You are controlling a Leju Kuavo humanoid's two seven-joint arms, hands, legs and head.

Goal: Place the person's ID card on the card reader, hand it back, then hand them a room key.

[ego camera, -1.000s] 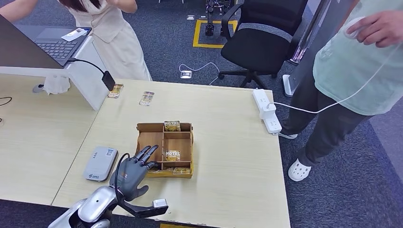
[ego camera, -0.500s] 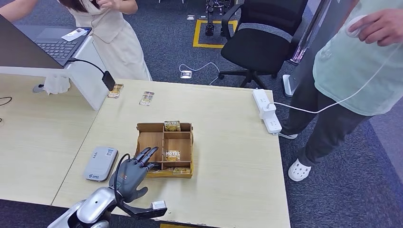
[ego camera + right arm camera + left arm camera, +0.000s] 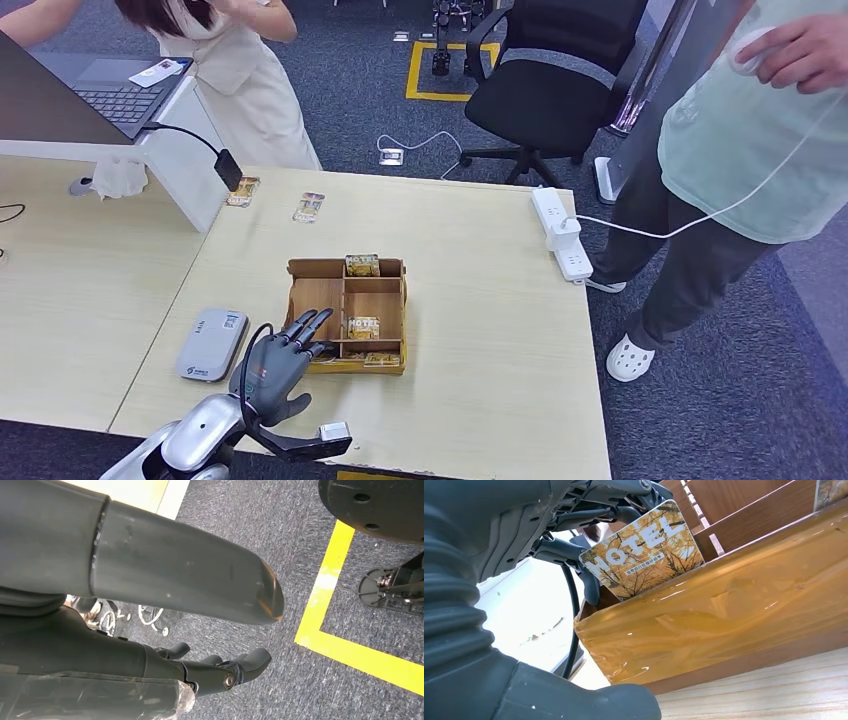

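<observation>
The pale wooden table (image 3: 480, 330) fills the middle of the head view. At its centre stands the brown wooden tray with compartments (image 3: 396, 310), with a yellow hotel key card (image 3: 363, 327) upright inside. The grey card reader (image 3: 211, 344) lies at the lower left, near the tray. The left hand (image 3: 280, 362) is at the tray's lower left corner; in the left wrist view its dark fingers (image 3: 574, 555) are next to a yellow hotel key card (image 3: 644, 550) at the tray's wall. The right hand (image 3: 220, 672) hangs over grey carpet (image 3: 300, 545), fingers open, holding nothing.

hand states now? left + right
Left hand: open, holding nothing, next to a hotel key card at the wooden organizer.
Right hand: hanging over the floor, holding nothing, fingers open.
</observation>
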